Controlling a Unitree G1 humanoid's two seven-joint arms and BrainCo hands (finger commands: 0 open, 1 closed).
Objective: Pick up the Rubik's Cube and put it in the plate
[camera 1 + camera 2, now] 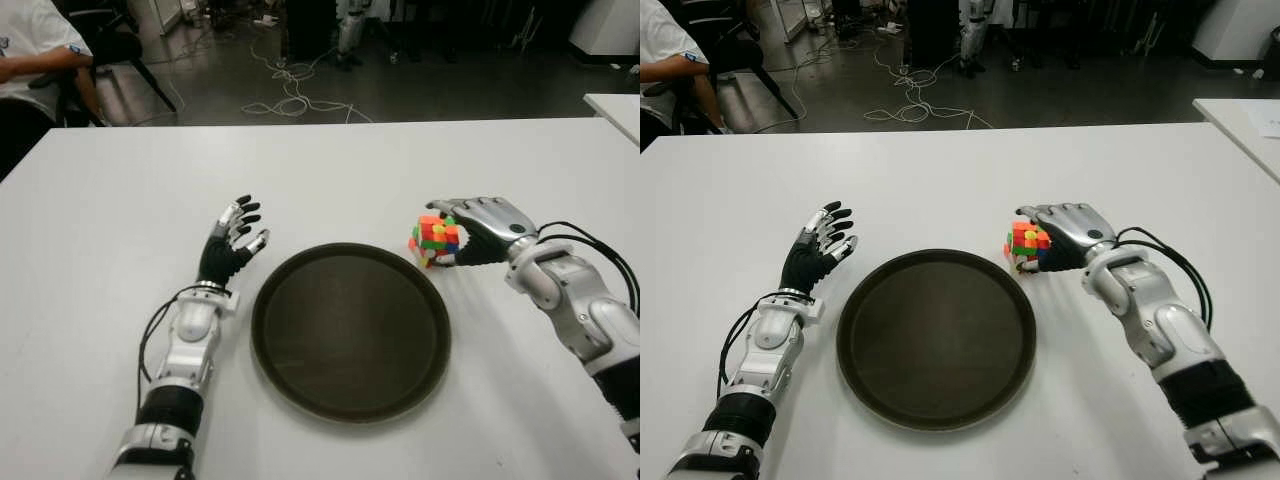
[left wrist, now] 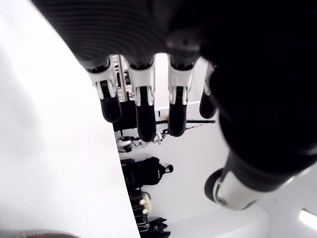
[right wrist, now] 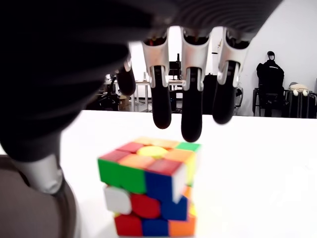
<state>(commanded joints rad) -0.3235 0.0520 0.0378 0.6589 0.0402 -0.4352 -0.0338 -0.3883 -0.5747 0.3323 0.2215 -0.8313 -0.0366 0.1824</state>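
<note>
Right hand (image 1: 478, 228) hovered over the Rubik's Cube (image 1: 434, 238), fingers uncurled, gripping nothing; a lopsided closure risked knocking it away on the table. Left hand (image 1: 232, 240) idle, open.

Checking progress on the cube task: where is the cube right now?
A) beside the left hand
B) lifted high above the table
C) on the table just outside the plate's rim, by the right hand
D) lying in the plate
C: the cube sits on the table just outside the plate rim, with the right hand over it, fingers not closed on it in the wrist view.
</note>
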